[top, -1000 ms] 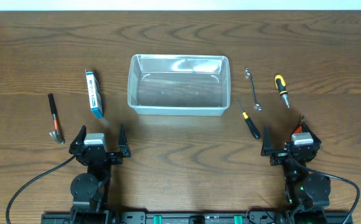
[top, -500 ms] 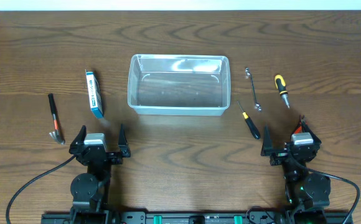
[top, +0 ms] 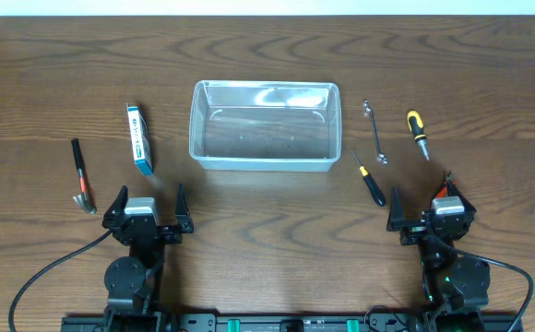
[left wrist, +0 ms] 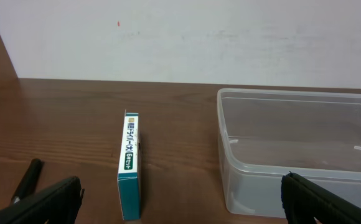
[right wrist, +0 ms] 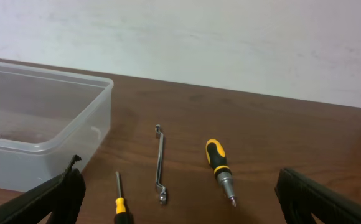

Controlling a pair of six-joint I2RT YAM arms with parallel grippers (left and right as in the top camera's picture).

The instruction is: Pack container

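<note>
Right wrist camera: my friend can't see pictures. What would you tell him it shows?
An empty clear tub sits at the left of a brown table. To its right lie a thin screwdriver, a wrench and a stubby screwdriver, all apart. The right end effector is open, its dark fingers in the bottom corners.

A brown wood-grain surface (top: 267, 55) carries several loose items. On its left side a black-handled hammer (top: 80, 175) lies with its metal head toward the near edge. To its right, apart from it, a blue-and-white box (top: 139, 138) stands on a long narrow edge (the print on it is too small to read). On the right side lie a small metal wrench (top: 375, 134), a stubby yellow-and-black screwdriver (top: 418, 133) to its right, and a slim screwdriver (top: 371, 179) nearer, tip pointing away.
</note>
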